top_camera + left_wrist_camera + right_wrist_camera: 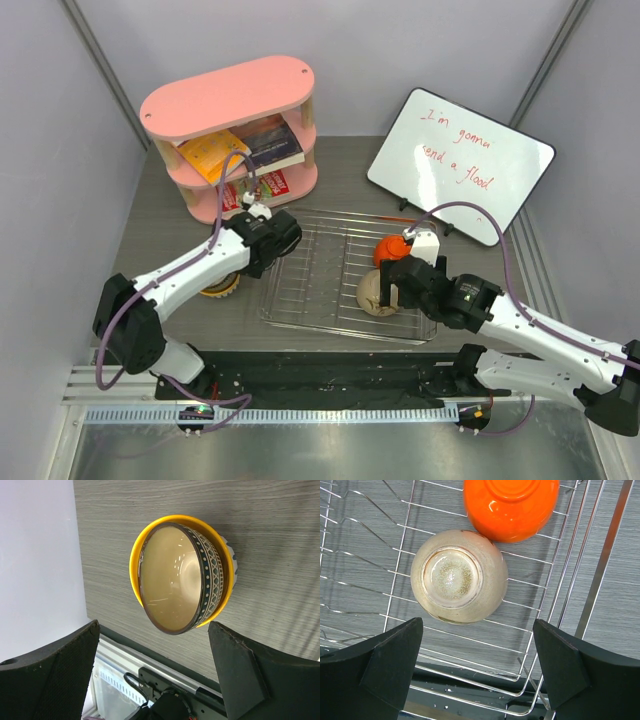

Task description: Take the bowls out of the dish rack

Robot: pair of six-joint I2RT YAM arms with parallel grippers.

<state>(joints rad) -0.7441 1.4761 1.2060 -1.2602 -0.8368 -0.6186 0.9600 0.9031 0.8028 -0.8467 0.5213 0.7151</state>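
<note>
Altogether we count four bowls, two of them in the one dish rack (320,270), a shallow silver wire tray in the middle of the grey table (160,220). At its right end a glossy orange-red bowl (510,505) lies on the far side, touching a speckled cream bowl (459,576) just nearer, which is turned foot up on the bars. The other two are stacked on the table just left of the rack: a yellow bowl (175,519) holds a cream-glazed bowl (172,577) with a dark band of pale geometric pattern, tilted inside it. We see the left gripper (155,630) above this stack, fingers spread wide and grasping nothing. The right gripper (477,625) hangs over the cream bowl, likewise spread and holding nothing.
</note>
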